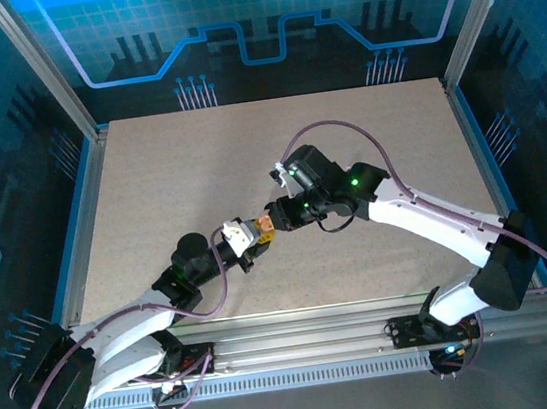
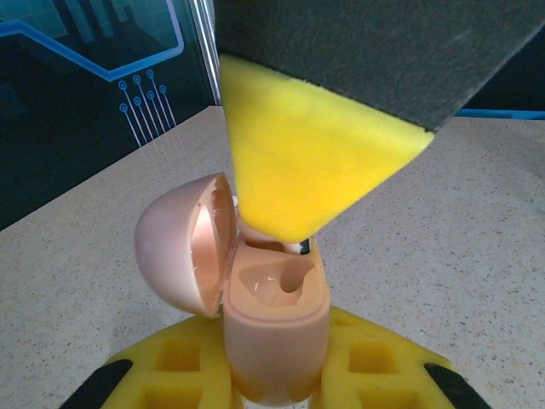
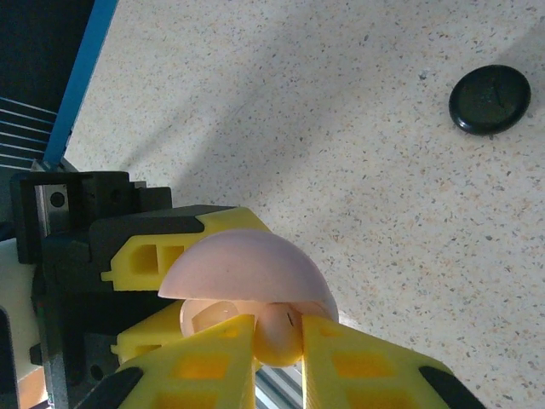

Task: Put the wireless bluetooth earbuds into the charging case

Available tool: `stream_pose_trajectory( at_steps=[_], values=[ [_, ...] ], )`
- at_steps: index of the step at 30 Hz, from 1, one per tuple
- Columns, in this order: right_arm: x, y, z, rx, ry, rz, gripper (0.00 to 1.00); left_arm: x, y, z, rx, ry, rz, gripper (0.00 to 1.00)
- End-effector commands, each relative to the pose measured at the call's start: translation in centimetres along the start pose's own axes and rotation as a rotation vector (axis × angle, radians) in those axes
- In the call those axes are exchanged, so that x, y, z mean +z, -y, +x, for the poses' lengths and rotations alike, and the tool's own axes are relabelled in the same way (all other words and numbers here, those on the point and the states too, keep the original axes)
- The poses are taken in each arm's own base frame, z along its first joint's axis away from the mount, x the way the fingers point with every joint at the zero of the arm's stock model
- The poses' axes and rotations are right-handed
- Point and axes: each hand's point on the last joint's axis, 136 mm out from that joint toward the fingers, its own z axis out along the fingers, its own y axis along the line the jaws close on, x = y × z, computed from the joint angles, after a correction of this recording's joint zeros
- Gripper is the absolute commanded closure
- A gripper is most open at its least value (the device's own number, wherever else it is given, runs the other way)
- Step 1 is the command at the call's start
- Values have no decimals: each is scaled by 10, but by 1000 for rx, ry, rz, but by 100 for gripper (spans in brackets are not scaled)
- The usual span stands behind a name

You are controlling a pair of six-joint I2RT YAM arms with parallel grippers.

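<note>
Speckled table [image 1: 149, 180]: left gripper [image 1: 246, 238] clamps open charging case [image 2: 277, 336]; right gripper [image 3: 278, 354] narrowed over it, grasp unclear.

Top view: bright, even overhead light, sharp throughout, with a blue cast off the backlit walls [image 1: 250, 26] and faint soft shadows on the desk [image 1: 149, 180]. Left wrist view: the near yellow finger [image 2: 315, 170] is out of focus, and the charging case [image 2: 277, 315] lid glows warm inside. Right wrist view: a broad diagonal shadow band crosses the desk, whose speckle is crisp.
</note>
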Motion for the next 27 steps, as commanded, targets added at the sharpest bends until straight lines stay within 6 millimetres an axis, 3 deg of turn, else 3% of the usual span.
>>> stream_pose_trajectory(
  at_steps=[1,14,27],
  values=[
    [-17,-5,-3,-45,37,11,81,-1,-2,-6,22,16,-16,94],
    [-30,-12,-5,-72,91,-24,82,0,-4,-6,13,11,-24,94],
    [-18,-18,-4,-70,75,-66,82,0,-3,-11,7,28,-16,94]
  ],
)
